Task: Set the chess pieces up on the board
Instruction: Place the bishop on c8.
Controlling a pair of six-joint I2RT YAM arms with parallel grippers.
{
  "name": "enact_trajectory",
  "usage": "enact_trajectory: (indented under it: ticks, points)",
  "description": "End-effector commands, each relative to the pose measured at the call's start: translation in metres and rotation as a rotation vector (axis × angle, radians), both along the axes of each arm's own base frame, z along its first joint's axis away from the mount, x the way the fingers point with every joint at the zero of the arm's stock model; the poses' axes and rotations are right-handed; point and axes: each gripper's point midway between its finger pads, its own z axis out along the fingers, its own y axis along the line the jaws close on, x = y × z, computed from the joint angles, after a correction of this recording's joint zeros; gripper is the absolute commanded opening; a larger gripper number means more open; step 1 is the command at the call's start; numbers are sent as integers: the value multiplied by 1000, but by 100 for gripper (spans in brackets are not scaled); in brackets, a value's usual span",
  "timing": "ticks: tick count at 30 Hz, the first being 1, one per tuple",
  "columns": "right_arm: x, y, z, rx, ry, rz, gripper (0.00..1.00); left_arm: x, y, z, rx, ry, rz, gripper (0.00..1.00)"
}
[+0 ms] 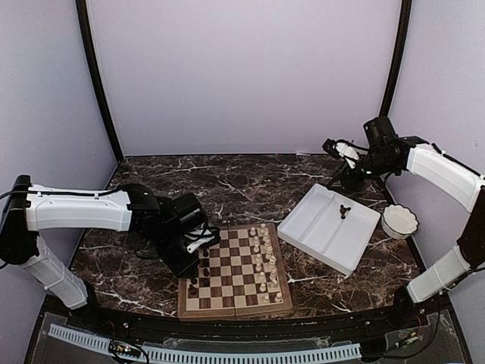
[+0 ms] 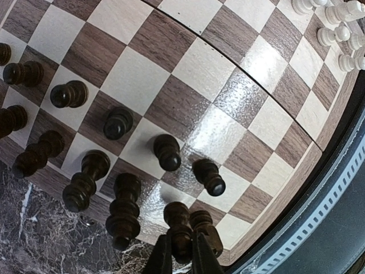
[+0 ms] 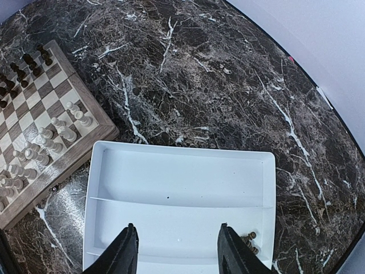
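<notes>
Your left gripper's jaws clamp a dark chess piece at the board's edge; your right gripper's jaws hang half open, empty, well apart from that board.

Overhead, two wrist close-ups; shared board

we see a white divided tray flat on the dark marble table, right of centre, turned at an angle. a small white scalloped bowl sits just beside its right corner. cream-white chess pieces stand upright in two rows left of the tray. a white perforated strip runs along the near edge.
</notes>
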Motion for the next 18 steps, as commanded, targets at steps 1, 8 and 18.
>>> enact_trajectory:
  ticks: [1,8,18]
  points:
    - [0,1,1,4,-15,9,49,-5,2,-5,10,17,-6,3]
    - [0,0,0,3,-14,8,49,-5,3,-8,28,15,-12,3]
    - [-1,1,-2,6,-12,12,49,-3,5,-10,58,9,-16,4]
